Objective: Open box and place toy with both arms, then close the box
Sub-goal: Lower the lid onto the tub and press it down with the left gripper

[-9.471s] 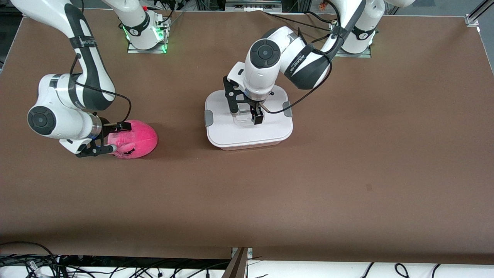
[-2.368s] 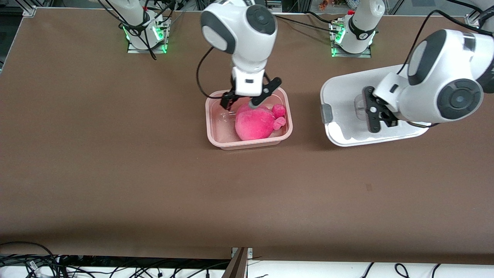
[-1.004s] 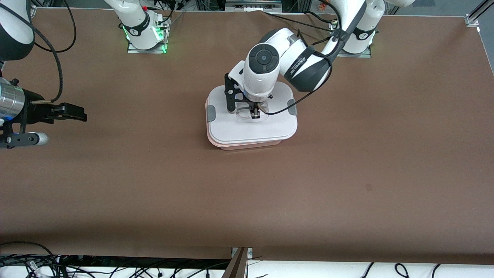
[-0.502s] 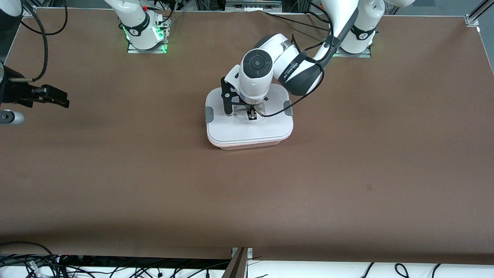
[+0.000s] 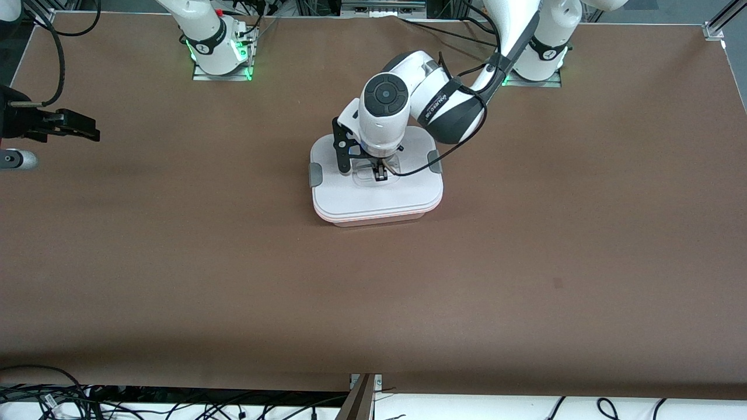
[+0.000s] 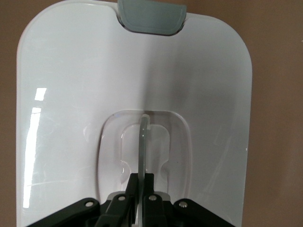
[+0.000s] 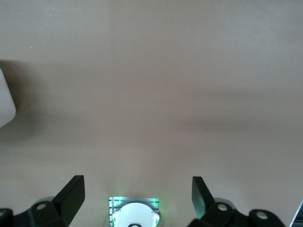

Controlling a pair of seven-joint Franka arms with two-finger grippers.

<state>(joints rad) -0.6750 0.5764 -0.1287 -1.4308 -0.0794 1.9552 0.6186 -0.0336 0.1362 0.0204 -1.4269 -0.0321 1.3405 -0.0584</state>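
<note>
While the brown table (image 5: 373,291) lies bare along the edge nearest the front camera, the box (image 5: 376,185) sits farther back, near the middle of the table's length and nearer to the arms' bases than to that front edge. Its white lid (image 5: 373,195) rests on the pale pink tub (image 5: 373,219), of which only a thin strip shows under the lid's nearer rim. A grey side clip (image 5: 315,174) sits at the lid's end toward the right arm, and another clip (image 5: 434,161) at the end toward the left arm. The toy is not visible in any view.

The left gripper (image 5: 380,173) is down on the lid's middle, its fingers (image 6: 147,187) clenched on the thin upright web of the clear recessed handle (image 6: 143,142). In the left wrist view the handle's clear pocket surrounds that web, and one grey clip (image 6: 151,16) shows at the lid's edge.

The right gripper (image 5: 44,143) hangs in the air over the table's edge at the right arm's end, well apart from the box, waiting. Its jaws are spread wide and hold nothing; the right wrist view shows the two fingers (image 7: 71,194) apart over bare table, with the right arm's green-lit base (image 7: 135,213) between them.
</note>
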